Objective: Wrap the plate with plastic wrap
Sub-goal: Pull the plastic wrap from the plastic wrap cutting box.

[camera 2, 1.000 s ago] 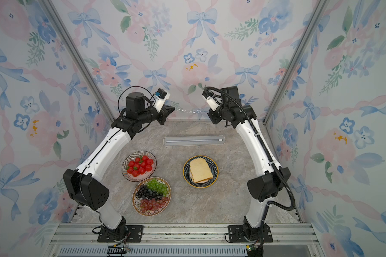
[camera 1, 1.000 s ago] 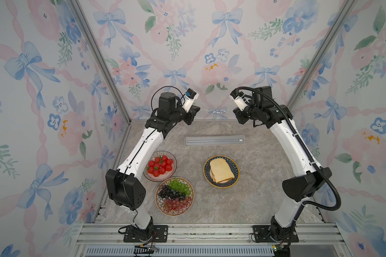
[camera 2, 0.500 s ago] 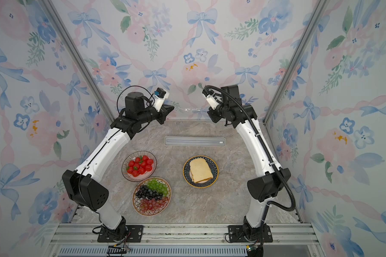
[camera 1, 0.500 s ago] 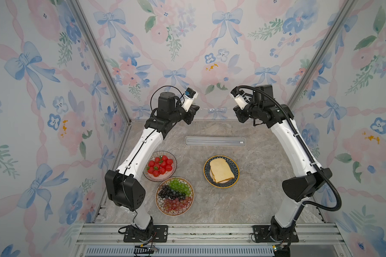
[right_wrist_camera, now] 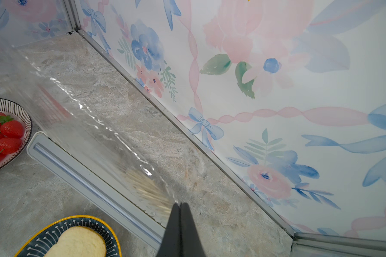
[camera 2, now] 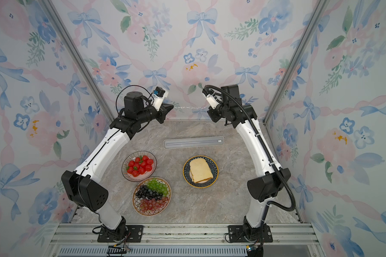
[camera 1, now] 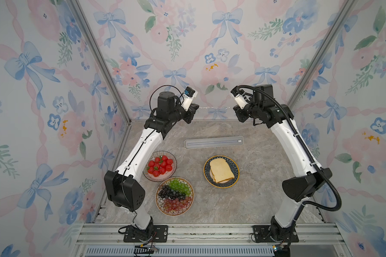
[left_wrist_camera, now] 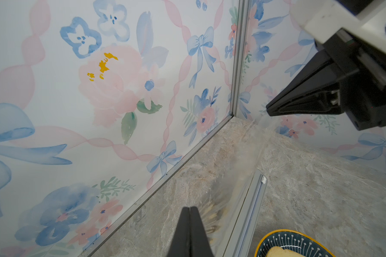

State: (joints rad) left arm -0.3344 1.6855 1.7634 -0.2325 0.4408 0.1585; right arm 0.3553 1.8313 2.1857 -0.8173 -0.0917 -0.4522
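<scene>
- Left gripper (camera 1: 197, 107), jaws pressed together, pinches one top corner of the plastic wrap (right_wrist_camera: 94, 133). The right gripper (camera 1: 234, 108) pinches the other corner the same way.
- Both hang high above the long cream box (camera 1: 214, 142), close to the back wall. The clear sheet is stretched between them and drops towards the box. I cannot tell whether it joins the box.
- On the desk (camera 1: 254, 189), the box lies between the hanging sheet and the plate (camera 1: 206, 172) of bread slices (camera 1: 221, 170), which sits uncovered just in front of it.
- Strawberry bowl (camera 1: 174, 159) and grape plate (camera 1: 174, 213) sit in front of the box on the left arm's side.
</scene>
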